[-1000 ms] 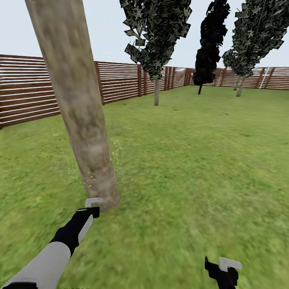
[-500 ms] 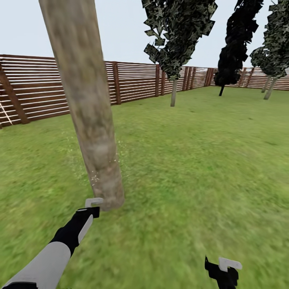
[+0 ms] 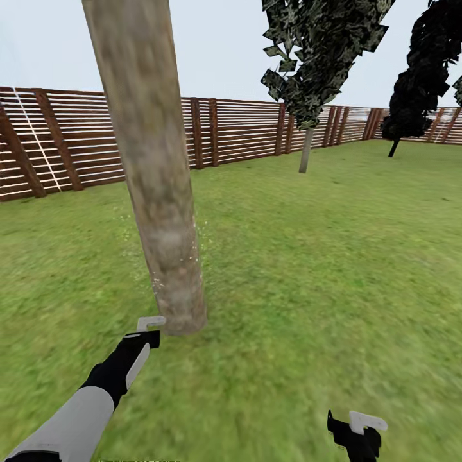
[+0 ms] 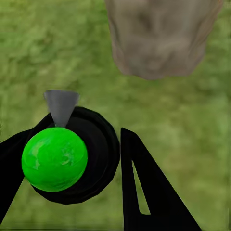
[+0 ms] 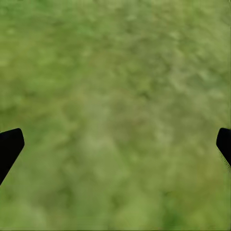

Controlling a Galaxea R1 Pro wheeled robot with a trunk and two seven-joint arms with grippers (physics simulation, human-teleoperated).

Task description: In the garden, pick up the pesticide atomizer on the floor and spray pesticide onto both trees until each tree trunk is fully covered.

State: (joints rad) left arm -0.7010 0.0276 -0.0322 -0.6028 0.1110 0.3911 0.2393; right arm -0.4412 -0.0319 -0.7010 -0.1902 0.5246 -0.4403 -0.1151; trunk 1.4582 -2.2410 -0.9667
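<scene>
The left tool [image 4: 91, 163] is clamped on the pesticide atomizer [image 4: 67, 154], whose grey nozzle faces the base of the tree trunk [image 3: 160, 192] just ahead. The right tool [image 3: 359, 433] hangs with fingers wide apart over the grass lawn [image 3: 321, 269].

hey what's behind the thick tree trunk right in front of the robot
Behind the tree trunk: lawn and the slatted fence. The strip of fence and grass directly behind it is covered.
</scene>
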